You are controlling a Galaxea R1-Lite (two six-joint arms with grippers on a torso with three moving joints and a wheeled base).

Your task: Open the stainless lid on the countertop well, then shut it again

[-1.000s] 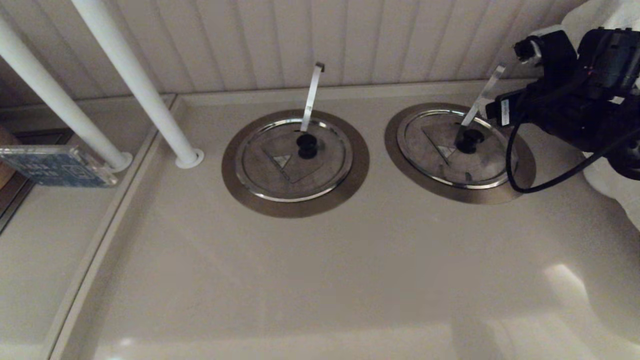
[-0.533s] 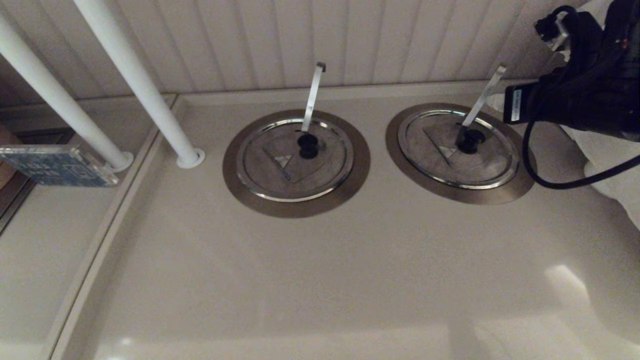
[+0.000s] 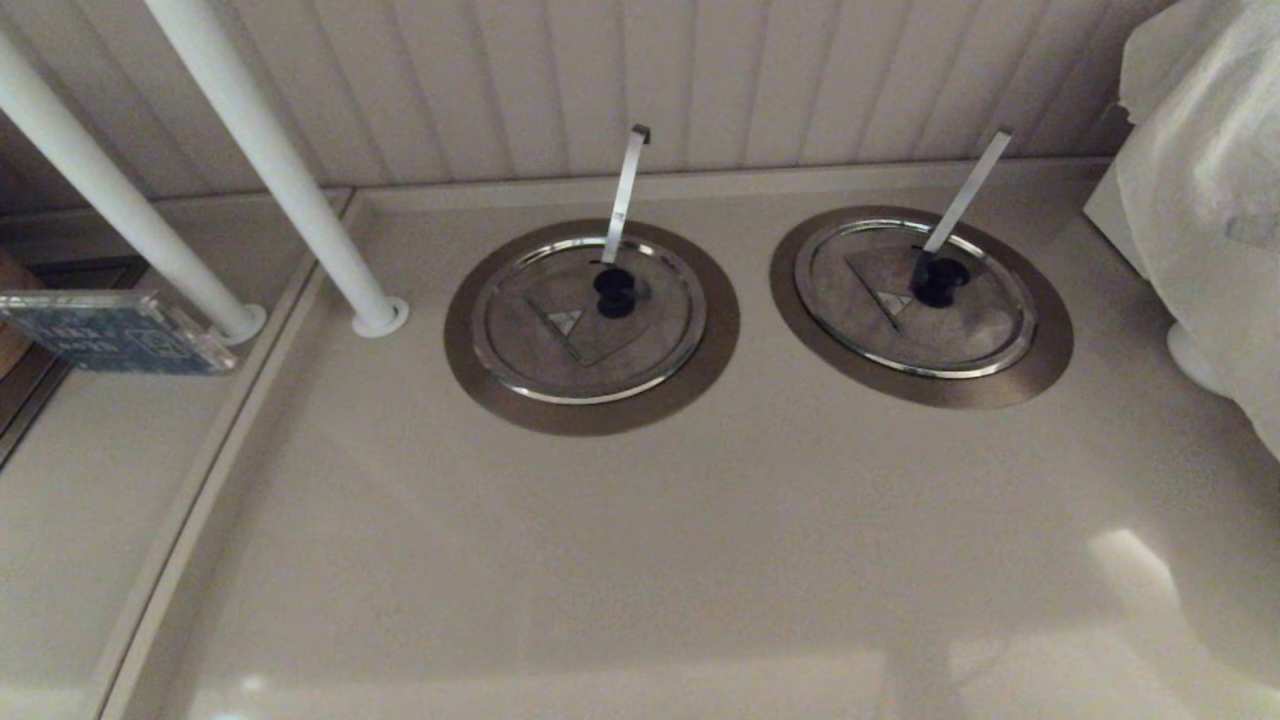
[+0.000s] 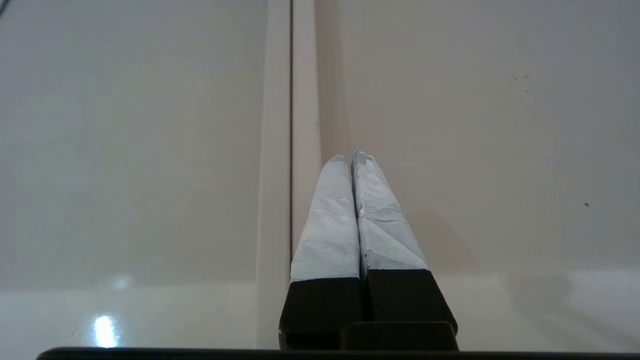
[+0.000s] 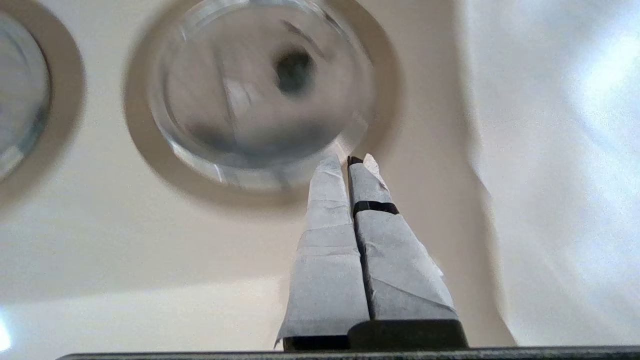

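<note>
Broad bare desk (image 3: 640, 560) lies near both wells. On the right, the stainless lid (image 3: 915, 300) has a slanting utensil handle (image 3: 965, 192) above its far side and a white wrapped bulk (image 3: 1210, 200) crowding its right. Two white poles (image 3: 270, 160) stand far left.

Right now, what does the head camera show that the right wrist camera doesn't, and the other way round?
Only the head view: the white poles, the panelled wall and a blue card. Only the right wrist view: the right end effector, shut and empty. Both: the stainless lid closed on the countertop well's ring, its black knob, and at least part of the twin lid.
</note>
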